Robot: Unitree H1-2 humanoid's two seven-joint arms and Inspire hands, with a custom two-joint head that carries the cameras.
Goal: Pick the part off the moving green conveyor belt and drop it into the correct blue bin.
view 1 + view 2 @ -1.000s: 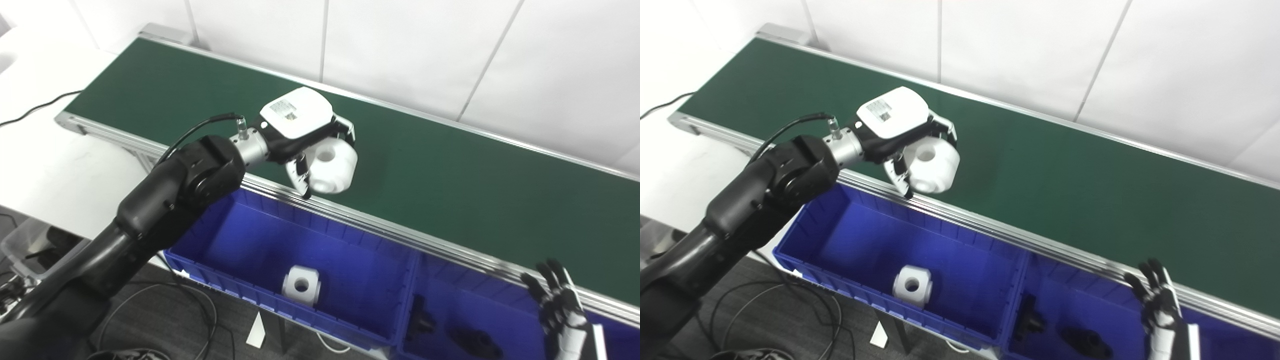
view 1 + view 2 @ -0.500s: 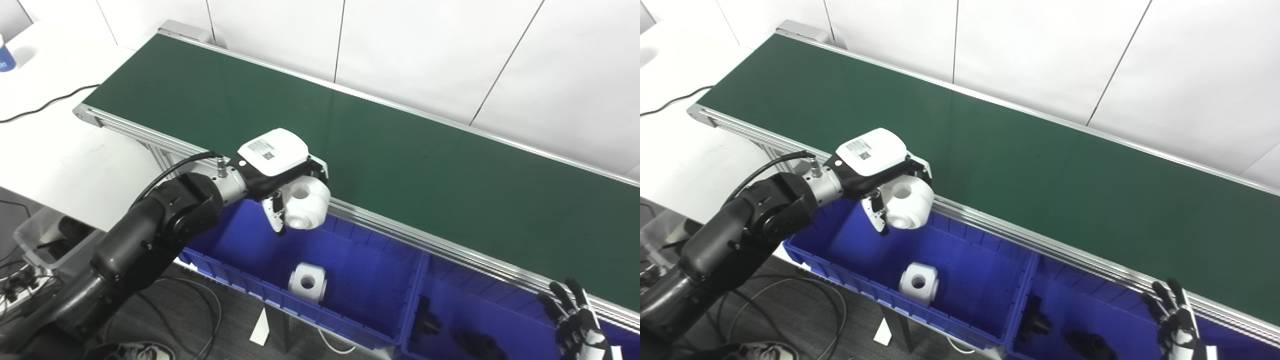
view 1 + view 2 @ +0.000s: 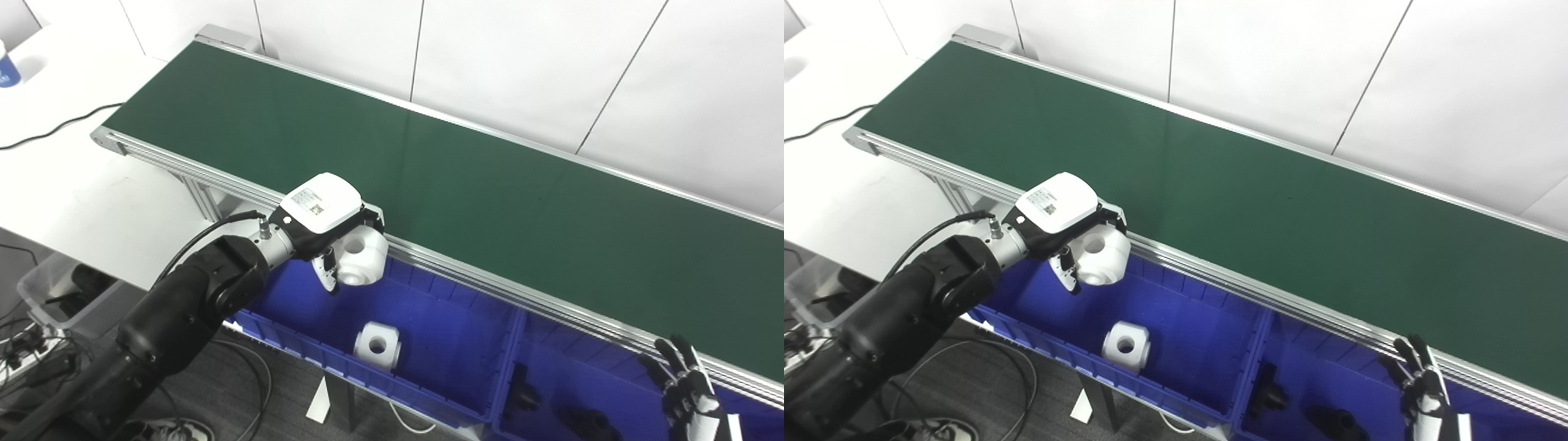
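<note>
Left eye view: a printed sticker with a small square code sits on the white back cover of the left hand (image 3: 327, 229); its writing is too small to read. A blue cup (image 3: 5, 68) at the far left edge shows part of a white mark, also unreadable. The left hand has its fingers wrapped around a rounded white part (image 3: 361, 262) with a round hole in its upper face, thumb pressed on the near side. Hand and part hang above the back left corner of the left blue bin (image 3: 453, 411), just in front of the silver rail of the green conveyor belt (image 3: 490, 202). On the bin floor below and nearer the front wall rests a white block (image 3: 376, 345) with a round hole, apart from the held part. The right blue bin (image 3: 612, 373) next to it contains dark parts (image 3: 588, 422). The right hand (image 3: 689, 395) rises at the bottom right corner with fingers spread and holding nothing.

Right eye view: the same sticker shows on the left hand (image 3: 1066, 236), again illegible. The hand clasps the white part (image 3: 1099, 257) over the left bin (image 3: 1206, 416), close to the belt rail. The white block (image 3: 1126, 345) lies on the bin floor. The belt (image 3: 1274, 196) carries nothing visible. The right hand (image 3: 1421, 392) is partly cut off at the bottom edge over the right bin (image 3: 1366, 361); its fingers seem spread and empty.
</note>
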